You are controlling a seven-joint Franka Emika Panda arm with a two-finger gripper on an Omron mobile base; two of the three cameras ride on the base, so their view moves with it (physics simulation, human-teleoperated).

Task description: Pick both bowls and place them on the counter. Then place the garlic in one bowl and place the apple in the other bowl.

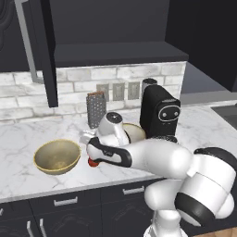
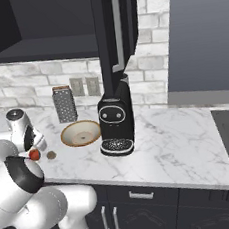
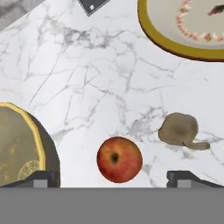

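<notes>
On the marble counter (image 3: 87,74), the apple (image 3: 119,159) lies between the gripper's (image 3: 111,177) widely spread fingertips (image 3: 41,178), apparently untouched, though the edge hides contact. Just beside it rests the garlic (image 3: 179,130). At one side stands the deep olive-tan bowl (image 1: 57,156), at the other the shallow tan bowl (image 2: 80,133).

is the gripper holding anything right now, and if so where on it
Nothing is held. The gripper is open above the counter, its fingertips apart on either side of the apple, not touching it. The garlic lies loose beside it.
</notes>
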